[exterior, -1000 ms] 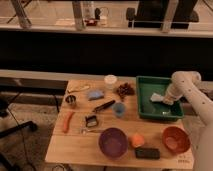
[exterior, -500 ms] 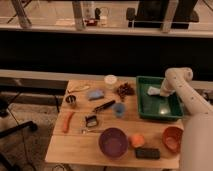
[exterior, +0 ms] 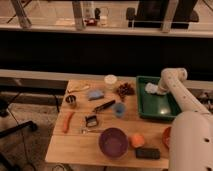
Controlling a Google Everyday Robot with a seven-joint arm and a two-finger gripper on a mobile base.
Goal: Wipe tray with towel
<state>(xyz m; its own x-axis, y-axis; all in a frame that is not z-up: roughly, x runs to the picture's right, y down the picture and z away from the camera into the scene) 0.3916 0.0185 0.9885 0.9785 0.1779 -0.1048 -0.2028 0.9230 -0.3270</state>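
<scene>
A green tray (exterior: 156,109) sits at the right end of the wooden table (exterior: 75,145). A white towel (exterior: 150,88) lies bunched in the tray's far left corner. My gripper (exterior: 159,91) is down in the tray, right against the towel's right side. The white arm (exterior: 181,100) comes in from the lower right, bends over the tray's far right corner and hides part of the tray's right side.
Left of the tray are dark grapes (exterior: 125,90), a white cup (exterior: 110,80), a blue sponge (exterior: 95,94), a blue cup (exterior: 119,109) and a black brush (exterior: 104,106). A purple bowl (exterior: 113,142), an orange ball (exterior: 137,141) and a black block (exterior: 147,153) are in front.
The gripper and the towel have moved left and toward the back of the tray. The arm has swung closer over the tray's right side.
</scene>
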